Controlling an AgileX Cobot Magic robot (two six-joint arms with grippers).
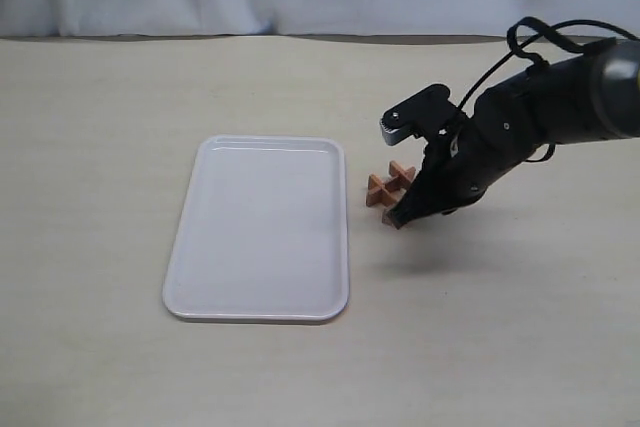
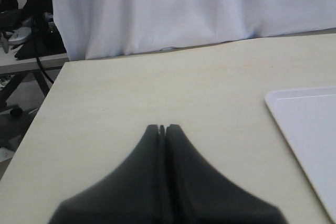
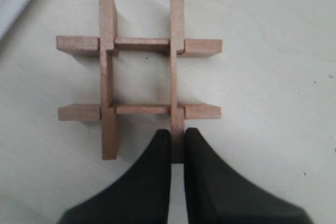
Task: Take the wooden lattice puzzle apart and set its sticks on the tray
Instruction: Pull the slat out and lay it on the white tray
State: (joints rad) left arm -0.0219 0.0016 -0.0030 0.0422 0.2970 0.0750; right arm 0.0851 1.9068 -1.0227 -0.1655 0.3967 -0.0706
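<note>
While lying flat on the table [image 1: 100, 97], fully interlocked: wooden lattice puzzle [image 1: 390, 185], just right of the tray [image 1: 260, 232] in the exterior view, beside its far right corner, clear of the rim. Right gripper [image 3: 177, 134] at the puzzle's edge, pinching the protruding end of one stick [image 3: 177, 66], a fingertip on either face. Rest of the grid out beyond the tips. Left gripper [image 2: 163, 128] off over bare table, pressed together on nothing, tray corner nearby.
</note>
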